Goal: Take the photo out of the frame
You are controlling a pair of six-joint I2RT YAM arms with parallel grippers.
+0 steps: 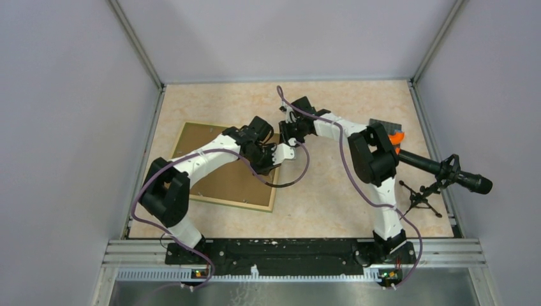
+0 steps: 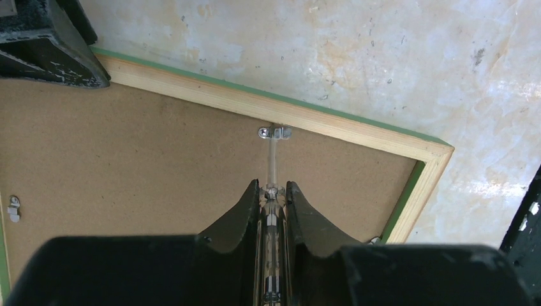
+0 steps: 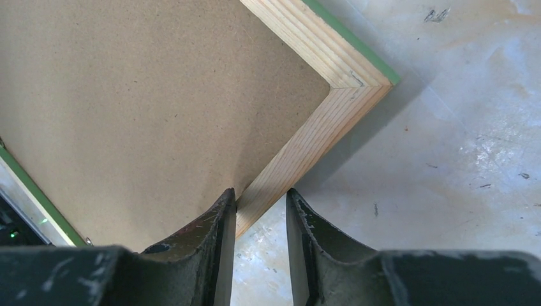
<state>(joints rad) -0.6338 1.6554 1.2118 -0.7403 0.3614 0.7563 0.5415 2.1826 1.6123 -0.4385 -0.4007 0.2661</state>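
Note:
The frame (image 1: 217,182) lies back up on the table, its brown fibreboard back and wooden rim with green edge (image 2: 332,124) showing. The photo is hidden under the back. My left gripper (image 2: 273,185) is shut on a clear-handled screwdriver (image 2: 272,159), and the tool's tip rests on a small metal clip (image 2: 275,132) at the right rim. My right gripper (image 3: 261,194) sits at the rim near a corner (image 3: 319,121), one jaw over the fibreboard and the other over the table, both tips against the wooden rail. In the top view the two grippers (image 1: 281,153) (image 1: 288,131) stand close together at the frame's far right corner.
A black microphone on a small tripod (image 1: 446,169) stands at the table's right edge. An orange and dark object (image 1: 389,134) lies behind the right arm. Another metal clip (image 2: 13,208) sits on the frame's left side. Grey walls enclose the table.

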